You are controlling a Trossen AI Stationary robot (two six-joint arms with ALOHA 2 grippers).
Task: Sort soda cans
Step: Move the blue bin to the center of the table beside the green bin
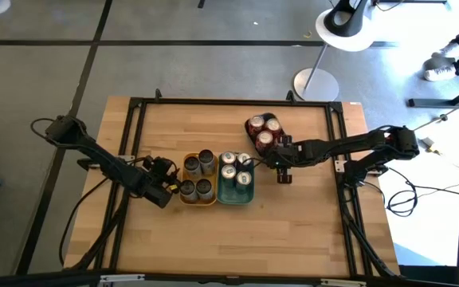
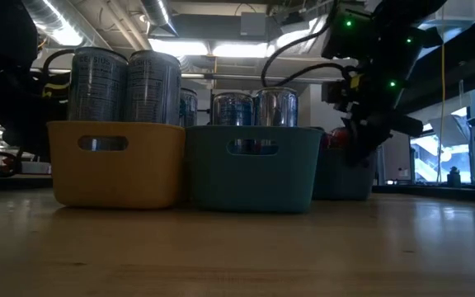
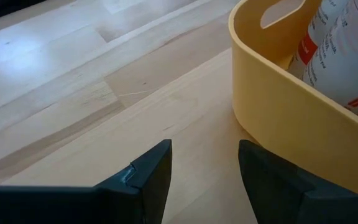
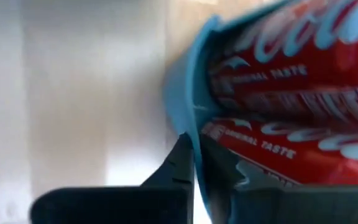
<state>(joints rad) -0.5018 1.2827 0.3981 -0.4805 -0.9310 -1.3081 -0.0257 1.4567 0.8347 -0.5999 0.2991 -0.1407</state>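
Three trays stand mid-table. The yellow tray [image 1: 198, 202] holds several light-sided soda cans [image 1: 198, 163]. The teal tray [image 1: 236, 199] holds several silver ones [image 1: 236, 163]. The dark blue tray [image 1: 251, 122], farther back, holds red cans [image 1: 264, 132]. My right gripper [image 4: 196, 146] is shut on the dark blue tray's wall, at its near right side [image 1: 276, 155]. My left gripper [image 3: 205, 168] hovers open just left of the yellow tray [image 3: 291, 118], low over the wood, with nothing between its fingers. My right gripper pinches the dark blue tray's thin wall at its rim [image 4: 188, 109]. One finger [image 4: 176, 165] is outside the wall and the other is inside, against a red can [image 4: 303, 149]. The fingers slant down from the table's right side. In the low view the tray [image 2: 340, 177] rests on the table.
The black frame rails [image 1: 134, 143] run along the table's left and right sides and far edge. Bare wood lies in front of the trays [image 1: 229, 239] and at the far left [image 1: 174, 127]. The yellow and teal trays stand side by side, touching [image 2: 185, 165].
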